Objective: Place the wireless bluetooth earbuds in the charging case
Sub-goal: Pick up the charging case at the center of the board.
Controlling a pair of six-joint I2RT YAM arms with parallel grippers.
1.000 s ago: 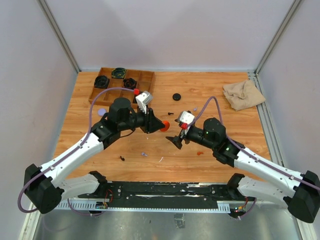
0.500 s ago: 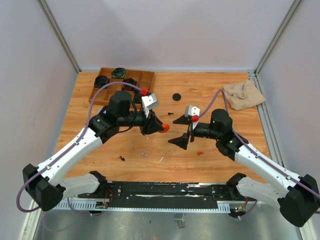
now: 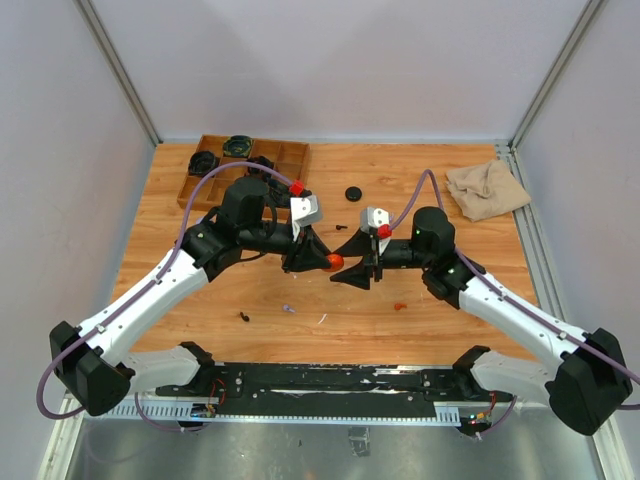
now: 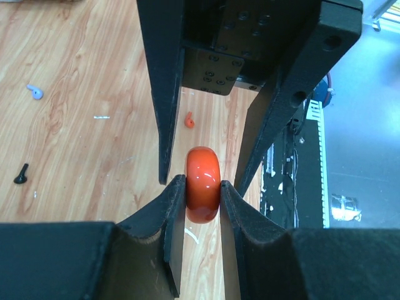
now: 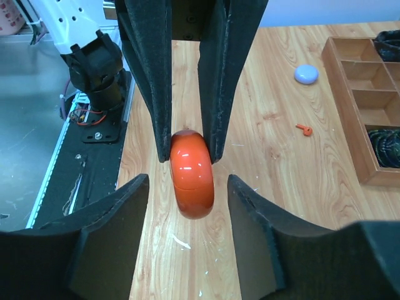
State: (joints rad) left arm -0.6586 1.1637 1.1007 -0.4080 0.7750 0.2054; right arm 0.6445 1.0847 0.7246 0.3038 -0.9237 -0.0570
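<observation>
Left claw [image 4: 203, 187] is clamped on the orange-red charging case [image 3: 334, 262], pinching it edge-on by its flat faces and holding it up over the bench [image 3: 400, 160]. The case looks shut, so this seems to be the opening step, or a hand-over; no earbud is in it yet. Right claw [image 5: 187, 184] faces it with jaws about half apart, one on either side of the case's free end, touching neither face. Next it would need to close squarely on that end without knocking the case askew. Down on the bench lie an orange-red earbud [image 4: 189, 120], a lavender earbud [image 4: 35, 92] and a black earbud [image 4: 21, 174], well apart. Farther back stands a wooden tray [image 3: 292, 160].
</observation>
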